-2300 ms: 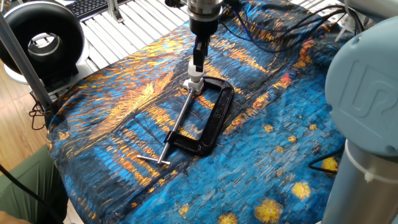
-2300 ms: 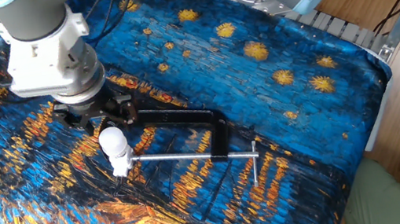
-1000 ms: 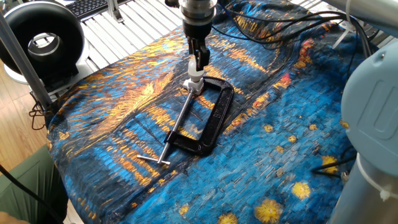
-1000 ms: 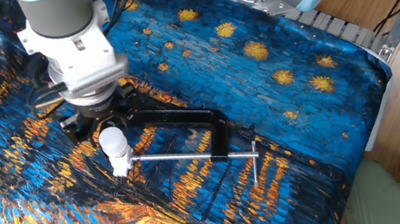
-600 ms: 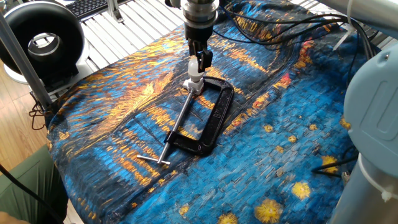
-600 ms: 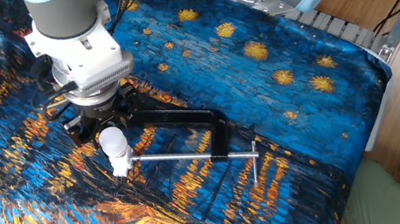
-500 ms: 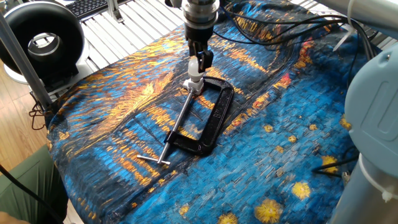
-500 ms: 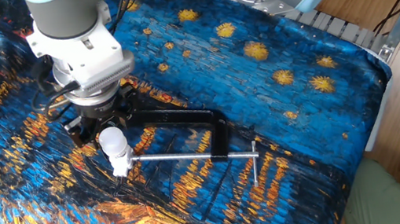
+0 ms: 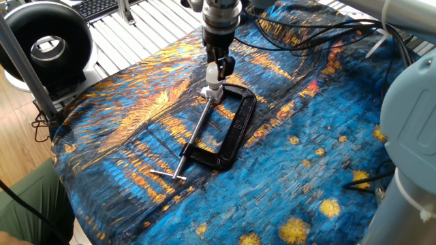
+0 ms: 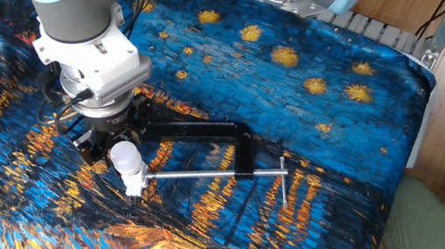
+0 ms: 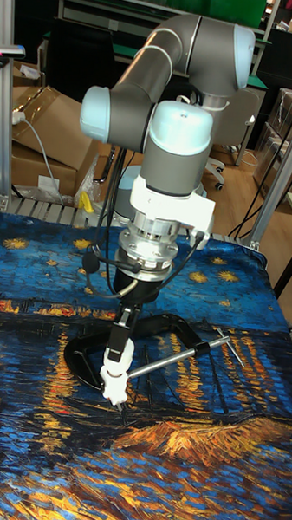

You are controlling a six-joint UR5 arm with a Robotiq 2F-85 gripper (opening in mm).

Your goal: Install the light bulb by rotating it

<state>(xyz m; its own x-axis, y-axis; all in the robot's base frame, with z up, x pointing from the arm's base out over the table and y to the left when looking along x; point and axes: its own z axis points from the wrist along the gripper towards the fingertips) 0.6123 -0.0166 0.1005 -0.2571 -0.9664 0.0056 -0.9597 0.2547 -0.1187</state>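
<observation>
The small white light bulb [image 9: 213, 73] stands on its white socket base [image 9: 212, 92], which is held at the jaw end of a black C-clamp [image 9: 235, 126] lying on the cloth. My gripper [image 9: 217, 67] comes down from straight above, its dark fingers closed around the bulb's rounded top. In the other fixed view the light bulb [image 10: 127, 156] shows just in front of the gripper [image 10: 117, 140], with the socket base [image 10: 135, 184] below it. In the tall view the gripper [image 11: 124, 328] meets the top of the light bulb [image 11: 119, 351], which looks tilted.
The clamp's silver screw rod [image 9: 195, 133] runs toward the near left and ends in a crossbar [image 9: 170, 175]. A blue and orange painted cloth [image 9: 136, 116] covers the table. A black round device [image 9: 48, 44] stands at the far left, and cables [image 9: 300, 27] trail behind the arm.
The wrist has turned about its vertical axis over the bulb, and its cable has swung round. The bulb, the socket and the clamp stay where they were.
</observation>
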